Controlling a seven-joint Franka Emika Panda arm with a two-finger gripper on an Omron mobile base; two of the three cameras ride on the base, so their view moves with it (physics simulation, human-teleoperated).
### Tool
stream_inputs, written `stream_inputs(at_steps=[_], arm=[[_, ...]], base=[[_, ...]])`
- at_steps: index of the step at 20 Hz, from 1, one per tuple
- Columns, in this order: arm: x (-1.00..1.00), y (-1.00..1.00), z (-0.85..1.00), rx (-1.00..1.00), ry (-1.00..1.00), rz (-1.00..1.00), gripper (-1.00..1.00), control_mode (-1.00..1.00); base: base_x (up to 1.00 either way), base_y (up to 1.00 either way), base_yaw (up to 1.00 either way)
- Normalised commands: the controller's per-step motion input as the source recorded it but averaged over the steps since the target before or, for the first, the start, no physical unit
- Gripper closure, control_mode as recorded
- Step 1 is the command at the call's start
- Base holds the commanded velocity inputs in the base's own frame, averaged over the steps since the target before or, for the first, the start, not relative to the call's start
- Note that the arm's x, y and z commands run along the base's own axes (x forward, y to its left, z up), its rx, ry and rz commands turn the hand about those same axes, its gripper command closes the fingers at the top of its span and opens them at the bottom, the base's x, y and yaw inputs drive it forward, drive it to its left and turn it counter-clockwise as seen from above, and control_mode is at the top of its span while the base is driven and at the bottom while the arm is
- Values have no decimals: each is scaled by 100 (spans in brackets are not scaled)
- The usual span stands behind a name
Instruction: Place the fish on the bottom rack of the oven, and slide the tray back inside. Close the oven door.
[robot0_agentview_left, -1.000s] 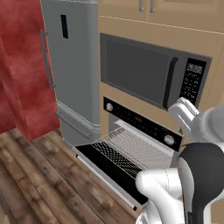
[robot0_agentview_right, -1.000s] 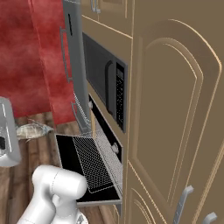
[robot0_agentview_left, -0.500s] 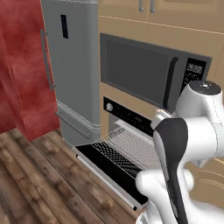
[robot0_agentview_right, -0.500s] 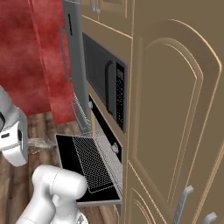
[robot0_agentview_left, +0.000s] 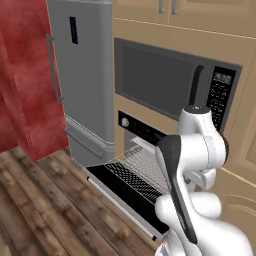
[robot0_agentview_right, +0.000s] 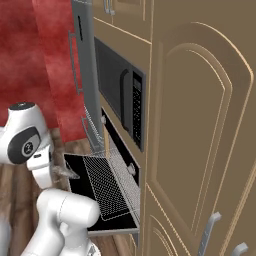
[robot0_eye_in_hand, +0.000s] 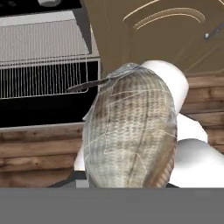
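up close, fish (robot0_eye_in_hand: 131, 131) — base views, rack (robot0_agentview_left: 145, 167) out

a dark microwave (robot0_agentview_left: 172, 82) with a keypad (robot0_agentview_left: 219, 93) and a vertical black handle (robot0_agentview_left: 195, 86) sits built into tan cabinetry. left of the microwave stands a tall grey fridge (robot0_agentview_left: 80, 80) with a long handle (robot0_agentview_left: 52, 67). left of the fridge is a red wall (robot0_agentview_left: 22, 85). below the microwave, a wood plank floor (robot0_agentview_left: 45, 215) spreads out. right of the microwave is a tall arched tan cabinet door (robot0_agentview_right: 200, 130) with silver pulls (robot0_agentview_right: 210, 227) low down
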Motion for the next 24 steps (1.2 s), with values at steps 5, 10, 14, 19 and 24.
stream_inputs(at_steps=[5, 10, 14, 19, 24], arm=[[59, 0, -71, 0, 9, 0, 100, -100], [50, 0, -40, 0, 1, 0, 100, -100], [53, 0, -36, 0, 0, 0, 100, -100], [65, 0, -42, -2, 0, 0, 100, -100], [82, 0, -46, -1, 5, 0, 100, -100]], base=[[0, 0, 0], [0, 0, 0], [0, 0, 0], [0, 0, 0], [0, 0, 0]])
